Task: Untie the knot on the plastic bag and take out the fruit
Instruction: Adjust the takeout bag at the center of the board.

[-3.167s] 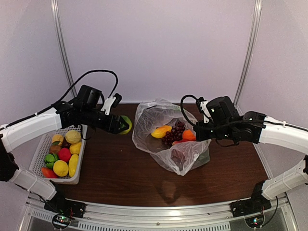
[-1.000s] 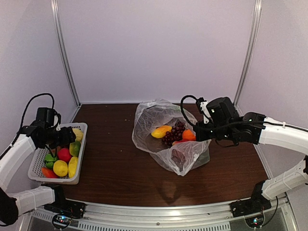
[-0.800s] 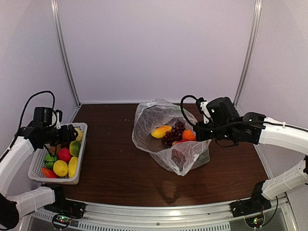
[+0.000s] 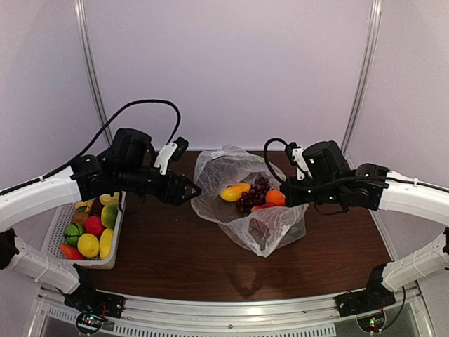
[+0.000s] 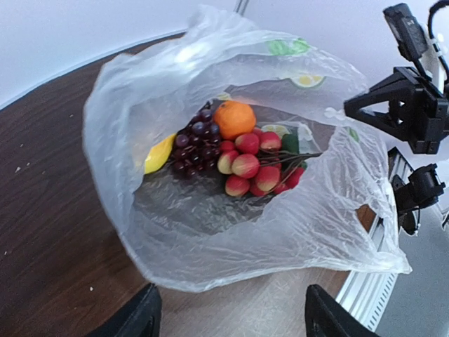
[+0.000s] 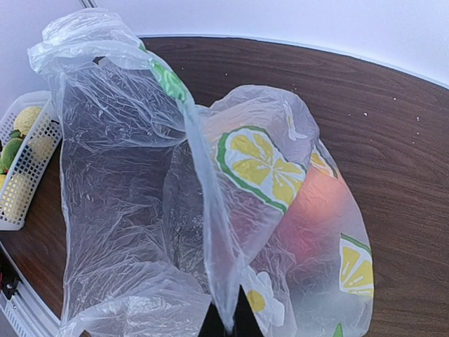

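Note:
The plastic bag (image 4: pixel 245 210) lies in the middle of the table with its mouth open toward the left. Inside lie a yellow mango (image 5: pixel 160 154), dark grapes (image 5: pixel 196 144), an orange (image 5: pixel 234 118) and red fruit (image 5: pixel 251 166). My left gripper (image 4: pixel 189 189) hovers just left of the mouth, open, with nothing between its fingers (image 5: pixel 144 319). My right gripper (image 4: pixel 286 193) is shut on a fold of the bag's rim (image 6: pixel 210 210) and holds it up. No knot shows in any view.
A white slotted basket (image 4: pixel 55 232) at the left edge holds several fruit, among them lemons, a lime and a red one. Bare brown table (image 4: pixel 168 246) lies between basket and bag. The metal rail runs along the near edge.
My left arm swung from over the basket rightward to the bag's mouth, with its jaws narrowing a little. The right arm and the bag have not moved.

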Tool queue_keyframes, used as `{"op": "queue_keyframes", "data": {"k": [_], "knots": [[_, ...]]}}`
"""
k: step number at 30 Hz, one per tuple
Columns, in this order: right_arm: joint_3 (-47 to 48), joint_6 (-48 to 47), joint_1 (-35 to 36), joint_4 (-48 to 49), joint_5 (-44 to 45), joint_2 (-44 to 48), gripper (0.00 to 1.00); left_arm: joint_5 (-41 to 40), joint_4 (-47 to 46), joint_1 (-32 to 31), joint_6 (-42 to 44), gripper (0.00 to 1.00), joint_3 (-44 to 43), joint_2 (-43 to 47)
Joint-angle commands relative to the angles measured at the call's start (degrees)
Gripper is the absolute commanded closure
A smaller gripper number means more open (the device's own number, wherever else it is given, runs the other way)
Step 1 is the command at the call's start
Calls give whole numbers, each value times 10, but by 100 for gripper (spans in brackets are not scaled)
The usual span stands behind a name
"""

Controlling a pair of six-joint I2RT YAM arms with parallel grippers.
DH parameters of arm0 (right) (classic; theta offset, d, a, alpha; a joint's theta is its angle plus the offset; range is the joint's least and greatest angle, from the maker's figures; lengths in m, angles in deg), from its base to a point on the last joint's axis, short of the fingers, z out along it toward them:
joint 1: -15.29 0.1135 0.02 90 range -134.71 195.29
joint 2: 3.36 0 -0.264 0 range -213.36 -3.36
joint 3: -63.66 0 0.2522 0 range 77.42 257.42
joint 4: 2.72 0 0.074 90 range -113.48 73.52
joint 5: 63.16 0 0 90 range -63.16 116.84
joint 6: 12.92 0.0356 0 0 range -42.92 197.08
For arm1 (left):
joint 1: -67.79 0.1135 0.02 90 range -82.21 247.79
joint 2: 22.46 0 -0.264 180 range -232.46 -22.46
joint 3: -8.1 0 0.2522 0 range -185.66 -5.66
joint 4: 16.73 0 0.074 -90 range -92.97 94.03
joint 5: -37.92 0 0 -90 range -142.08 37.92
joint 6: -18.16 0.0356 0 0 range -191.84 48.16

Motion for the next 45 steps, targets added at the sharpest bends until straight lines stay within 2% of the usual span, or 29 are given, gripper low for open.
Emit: {"op": "queue_keyframes", "data": {"k": [1, 6, 14, 23, 30, 34, 38, 40, 45], "knots": [[3, 6, -3, 2, -15, 14, 100, -7, -64, -43, 7, 31, -38, -57], [2, -9, -2, -4, -37, 21, 100, -2, -90, -86, 7, 35, -77, -135], [-39, -12, 0, -71, -70, 48, 100, 5, -114, -122, 13, 36, -133, -248], [-112, -1, 14, -136, -108, 88, 100, -30, -154, -137, 4, 36, -145, -314], [-102, 7, 28, -176, -94, 94, 100, -40, -178, -140, -13, 36, -145, -342], [-60, 0, 33, -165, -83, 110, 79, -54, -176, -144, -18, 36, -136, -336], [-14, -26, 55, -144, -90, 114, 51, -75, -168, -144, -26, 36, -129, -324], [14, -41, 71, -141, -104, 108, 43, -83, -168, -144, -31, 36, -126, -318], [47, -74, 106, -118, -119, 85, 34, -97, -170, -144, -44, 36, -120, -309]]}}
